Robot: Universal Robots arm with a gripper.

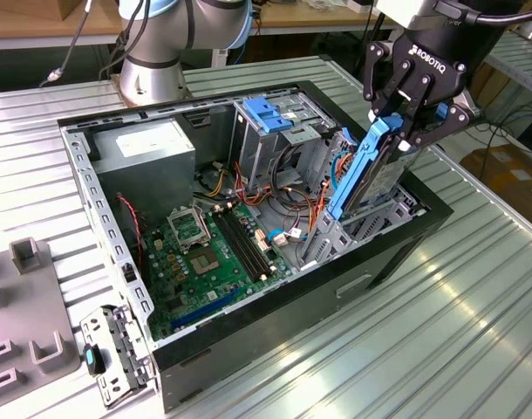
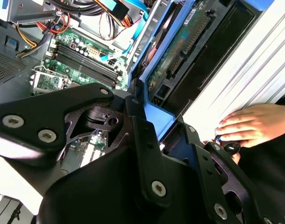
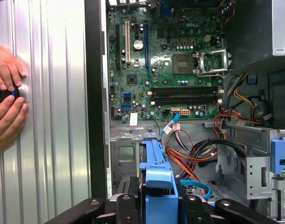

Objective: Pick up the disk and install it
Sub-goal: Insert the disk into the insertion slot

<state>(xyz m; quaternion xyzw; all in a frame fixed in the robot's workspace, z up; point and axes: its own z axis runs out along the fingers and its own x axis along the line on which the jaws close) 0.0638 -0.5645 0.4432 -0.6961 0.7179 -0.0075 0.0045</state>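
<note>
Standing on edge and tilted, the disk (image 1: 368, 170) is in your gripper (image 1: 399, 131), whose fingers are closed on the upper end of the blue carrier. Both wrist views show that blue frame pinched between the black finger links, so you can count the pick-up as done.

In the exterior view its lower end reaches down into the grey drive bay (image 1: 384, 218), at the corner of the open computer case (image 1: 275, 336) on the exterior view's right. Most of the carrier rises above the case rim at a slant, so I judge the install only partly done: the disk is entered but not yet seated, and you have not let go of it.

Just beside the bay run orange and red cables (image 1: 311, 209). Behind them stands the tall grey cage with its light-blue latch plate (image 1: 270, 112). The green motherboard (image 1: 209, 249) lies flat on the case floor, well apart from the disk.

Outside the case, in the first wrist view, two hands (image 3: 7, 93) rest around a dark knob on the ribbed metal table (image 1: 440, 332).
</note>
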